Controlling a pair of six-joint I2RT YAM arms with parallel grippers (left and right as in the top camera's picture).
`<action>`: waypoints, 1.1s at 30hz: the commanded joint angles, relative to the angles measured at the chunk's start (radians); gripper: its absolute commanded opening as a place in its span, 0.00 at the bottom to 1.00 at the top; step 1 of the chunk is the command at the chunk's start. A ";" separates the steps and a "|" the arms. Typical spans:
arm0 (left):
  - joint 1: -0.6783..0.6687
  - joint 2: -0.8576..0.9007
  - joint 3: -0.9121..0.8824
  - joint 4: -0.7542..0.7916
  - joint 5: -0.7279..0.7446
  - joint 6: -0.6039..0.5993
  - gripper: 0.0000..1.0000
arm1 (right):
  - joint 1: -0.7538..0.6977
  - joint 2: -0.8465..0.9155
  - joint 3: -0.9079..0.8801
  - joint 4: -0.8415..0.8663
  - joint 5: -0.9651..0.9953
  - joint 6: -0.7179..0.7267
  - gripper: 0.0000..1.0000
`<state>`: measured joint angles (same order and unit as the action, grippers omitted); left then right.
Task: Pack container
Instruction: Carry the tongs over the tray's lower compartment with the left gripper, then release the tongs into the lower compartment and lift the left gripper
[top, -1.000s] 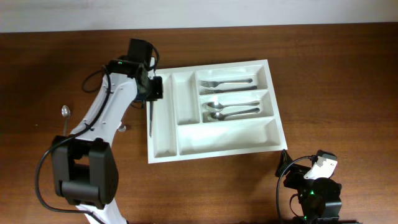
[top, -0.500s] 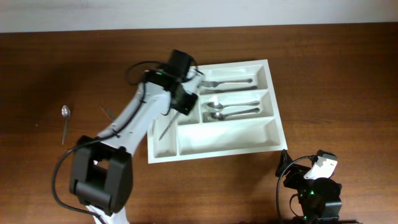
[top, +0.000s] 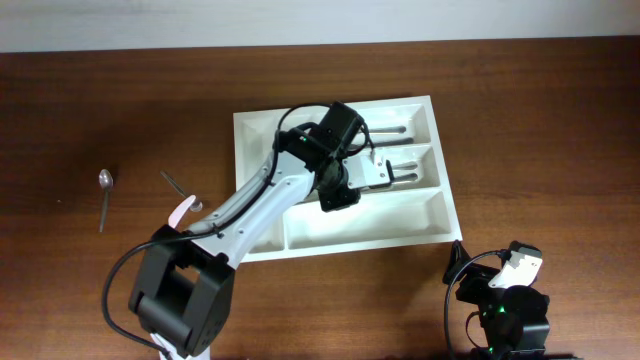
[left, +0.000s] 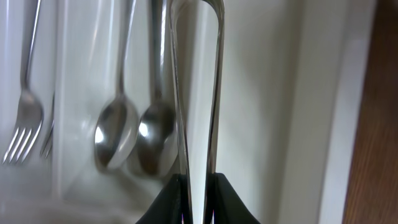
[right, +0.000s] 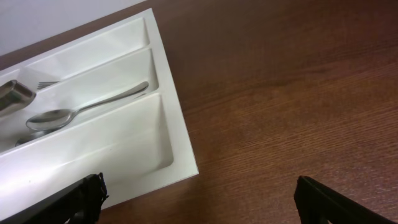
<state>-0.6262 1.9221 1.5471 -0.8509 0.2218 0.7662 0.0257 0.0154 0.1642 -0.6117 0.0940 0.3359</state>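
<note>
The white cutlery tray (top: 440, 215) lies at the table's middle right. Forks (top: 385, 135) fill its far right compartment and spoons (top: 395, 180) the one beside it. My left gripper (top: 335, 190) hovers over the tray's middle. It is shut on silver tongs (left: 196, 93) that point away from the jaws (left: 198, 186), over the divider beside two spoons (left: 134, 137). Forks (left: 25, 124) show at the left of that view. My right gripper (top: 500, 290) rests open and empty off the tray's near right corner (right: 180, 149).
A loose spoon (top: 104, 190) lies on the wood at far left. A thin dark utensil (top: 172, 183) and a pink-handled one (top: 182, 210) lie left of the tray. A spoon (right: 81, 111) also shows in the right wrist view.
My left arm has swung right with the tongs, from beside the tray's left edge to over its middle compartments. The right arm has not moved.
</note>
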 joint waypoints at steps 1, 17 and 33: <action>-0.021 -0.003 -0.006 0.013 0.060 0.058 0.02 | -0.008 -0.012 -0.008 0.003 0.023 -0.002 0.99; -0.067 0.064 -0.008 -0.009 0.060 -0.023 0.18 | -0.008 -0.012 -0.008 0.003 0.023 -0.002 0.99; 0.026 -0.029 0.192 -0.183 -0.428 -0.274 0.60 | -0.008 -0.012 -0.008 0.003 0.023 -0.002 0.99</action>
<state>-0.6682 1.9781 1.6390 -0.9821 -0.0425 0.5854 0.0257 0.0154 0.1638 -0.6117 0.0940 0.3359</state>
